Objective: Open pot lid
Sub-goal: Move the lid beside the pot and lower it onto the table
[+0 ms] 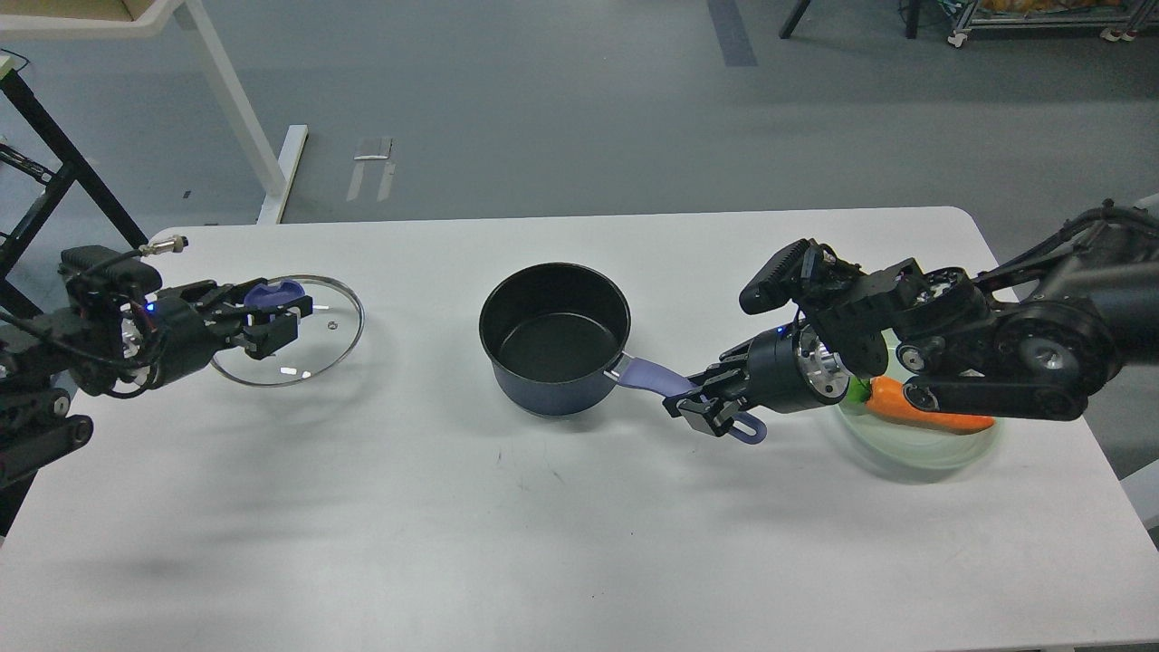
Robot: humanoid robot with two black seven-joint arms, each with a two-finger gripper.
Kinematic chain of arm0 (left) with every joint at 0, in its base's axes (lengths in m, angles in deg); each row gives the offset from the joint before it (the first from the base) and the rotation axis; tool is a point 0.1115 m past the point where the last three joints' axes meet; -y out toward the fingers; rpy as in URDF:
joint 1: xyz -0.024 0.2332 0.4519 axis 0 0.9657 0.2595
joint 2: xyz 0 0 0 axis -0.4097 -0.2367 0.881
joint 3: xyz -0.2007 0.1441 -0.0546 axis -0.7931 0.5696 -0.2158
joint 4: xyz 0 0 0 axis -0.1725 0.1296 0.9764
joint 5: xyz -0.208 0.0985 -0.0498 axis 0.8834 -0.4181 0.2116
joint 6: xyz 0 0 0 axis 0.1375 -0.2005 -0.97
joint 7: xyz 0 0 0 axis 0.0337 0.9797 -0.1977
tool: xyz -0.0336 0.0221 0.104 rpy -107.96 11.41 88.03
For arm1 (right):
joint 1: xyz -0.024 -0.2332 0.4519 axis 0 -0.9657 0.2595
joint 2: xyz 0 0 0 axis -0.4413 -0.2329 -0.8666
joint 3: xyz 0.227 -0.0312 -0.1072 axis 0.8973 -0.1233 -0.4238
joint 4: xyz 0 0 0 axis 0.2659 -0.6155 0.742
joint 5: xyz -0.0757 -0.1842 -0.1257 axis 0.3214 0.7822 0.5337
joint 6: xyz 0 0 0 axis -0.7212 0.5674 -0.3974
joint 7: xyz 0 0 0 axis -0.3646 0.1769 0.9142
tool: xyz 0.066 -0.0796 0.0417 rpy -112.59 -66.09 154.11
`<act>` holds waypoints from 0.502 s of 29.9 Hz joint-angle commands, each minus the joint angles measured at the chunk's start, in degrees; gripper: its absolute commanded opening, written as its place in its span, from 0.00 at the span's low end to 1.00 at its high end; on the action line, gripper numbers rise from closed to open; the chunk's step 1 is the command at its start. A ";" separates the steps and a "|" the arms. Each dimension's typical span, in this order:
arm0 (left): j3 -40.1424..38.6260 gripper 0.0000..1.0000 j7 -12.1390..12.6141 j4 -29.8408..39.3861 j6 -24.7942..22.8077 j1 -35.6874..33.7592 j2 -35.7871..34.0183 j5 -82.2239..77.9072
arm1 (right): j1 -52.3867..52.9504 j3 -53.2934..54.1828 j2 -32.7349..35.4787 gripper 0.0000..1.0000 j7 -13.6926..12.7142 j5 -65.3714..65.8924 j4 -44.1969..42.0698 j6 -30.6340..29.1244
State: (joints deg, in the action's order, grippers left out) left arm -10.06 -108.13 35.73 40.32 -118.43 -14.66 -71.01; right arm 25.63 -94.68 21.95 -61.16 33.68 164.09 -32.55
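One pot (554,340) stands open at the centre of the tabletop (543,543); its one lid (290,330) is at far left, knob clamped by the left end effector (272,321); the right end effector (704,406) grips the pot's handle (647,374); one carrot (924,407) lies on one plate (914,453).

Lid (299,337) lies left of pot (554,335); plate (924,444) lies right.

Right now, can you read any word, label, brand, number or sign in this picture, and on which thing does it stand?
None can be read.
The pot, the lid and the plate show no print.
The left gripper and the right gripper show no legible marking; only small blue lights glow on the arms.
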 commanded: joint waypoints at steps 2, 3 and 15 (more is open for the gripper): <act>0.42 0.53 0.20 -2.17 0.09 3.39 1.38 2.35 | -0.14 0.24 0.20 0.24 0.05 0.00 -0.12 0.00; 0.25 0.53 0.29 -2.61 0.18 3.92 1.64 2.44 | -0.14 0.24 0.20 0.24 0.05 0.00 -0.12 0.00; 0.51 0.57 0.47 -5.51 3.96 7.35 4.02 2.61 | -0.58 0.06 0.29 0.24 -0.03 0.00 0.06 -0.09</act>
State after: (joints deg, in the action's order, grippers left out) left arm -9.51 -107.68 30.39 43.63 -111.30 -10.74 -68.40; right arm 25.26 -94.48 22.17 -61.10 33.63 164.12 -32.63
